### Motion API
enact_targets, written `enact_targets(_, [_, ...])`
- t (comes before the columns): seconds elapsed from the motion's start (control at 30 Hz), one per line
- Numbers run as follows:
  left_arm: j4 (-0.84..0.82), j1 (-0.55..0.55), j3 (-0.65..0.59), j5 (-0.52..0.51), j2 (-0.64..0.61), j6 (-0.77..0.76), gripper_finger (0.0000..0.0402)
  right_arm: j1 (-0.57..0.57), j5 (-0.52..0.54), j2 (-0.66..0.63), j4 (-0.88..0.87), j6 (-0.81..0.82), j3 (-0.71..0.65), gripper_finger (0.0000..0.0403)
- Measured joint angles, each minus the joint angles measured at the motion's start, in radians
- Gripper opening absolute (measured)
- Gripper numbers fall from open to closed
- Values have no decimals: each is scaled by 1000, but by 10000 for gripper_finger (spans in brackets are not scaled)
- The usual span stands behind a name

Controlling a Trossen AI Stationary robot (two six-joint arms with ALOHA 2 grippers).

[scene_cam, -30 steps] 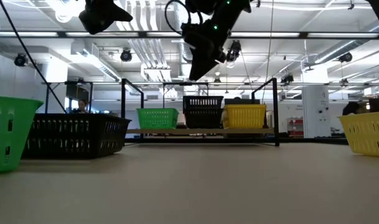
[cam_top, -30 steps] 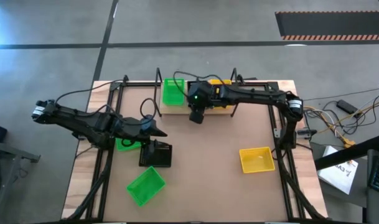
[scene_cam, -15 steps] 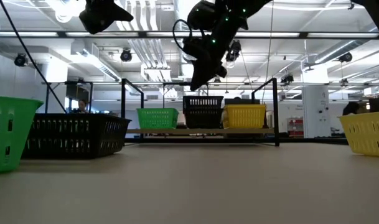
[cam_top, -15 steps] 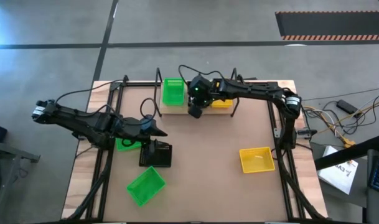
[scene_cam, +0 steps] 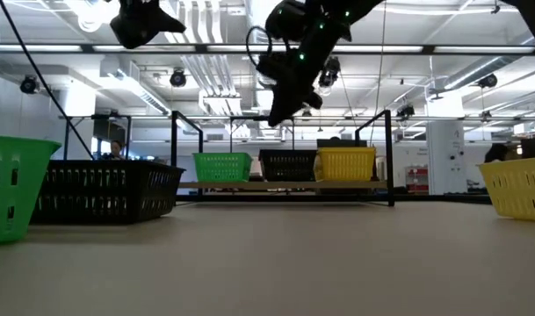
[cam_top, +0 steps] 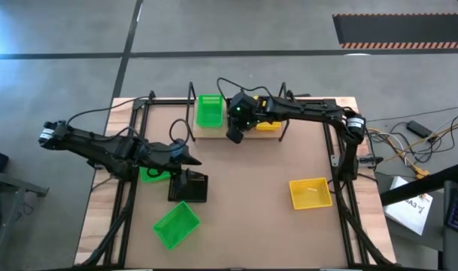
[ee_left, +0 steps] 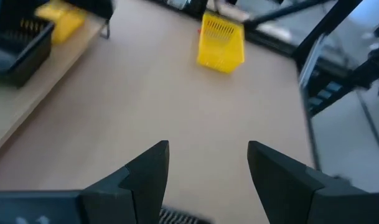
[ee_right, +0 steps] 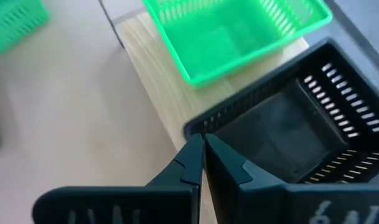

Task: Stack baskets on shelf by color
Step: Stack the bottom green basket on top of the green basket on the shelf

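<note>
On the shelf (cam_top: 213,134) at the table's far edge stand a green basket (cam_top: 209,111), a black basket (ee_right: 289,137) and a yellow basket (scene_cam: 346,164), side by side. My right gripper (ee_right: 203,140) is shut and hangs above the black basket's near rim; in the low view it (scene_cam: 276,118) is clear of the basket (scene_cam: 287,164). On the table rest a black basket (cam_top: 187,186), two green baskets (cam_top: 176,224) (cam_top: 153,175) and a yellow basket (cam_top: 310,193). My left gripper (ee_left: 208,162) is open and holds nothing, raised over the table's left half (cam_top: 195,160).
Black wire frames (scene_cam: 389,158) stand at both ends of the shelf. A black rail frame (cam_top: 341,173) runs along the table's sides. Bare tabletop (cam_top: 251,196) lies between the near baskets and the shelf. Cables and papers (cam_top: 413,203) lie off the table's right side.
My right gripper has moved a little toward the far edge and down over the shelf, rolling slightly. The black basket on the shelf has sunk: its rim, which stood above its neighbours' rims, is now level with them.
</note>
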Motion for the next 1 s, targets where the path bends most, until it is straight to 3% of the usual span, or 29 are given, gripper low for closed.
enact_targets(0.1, [-143,0,24,0,-13,-37,202,55,29,-40,0,51,-24,8])
enact_targets(0.27, [-535,3,66,19,-45,-203,202,224,77,-81,0,123,-160,8])
enact_targets(0.47, [-858,80,48,287,-32,-261,202,420,156,-138,39,291,-306,8])
enact_targets(0.67, [-896,188,-44,506,27,-253,202,554,327,-188,63,480,-386,8])
enact_targets(0.83, [-895,177,-90,531,66,-230,202,610,406,-219,63,538,-409,8])
enact_targets(1.0, [-865,77,-35,545,55,-252,202,630,409,-253,68,538,-409,8])
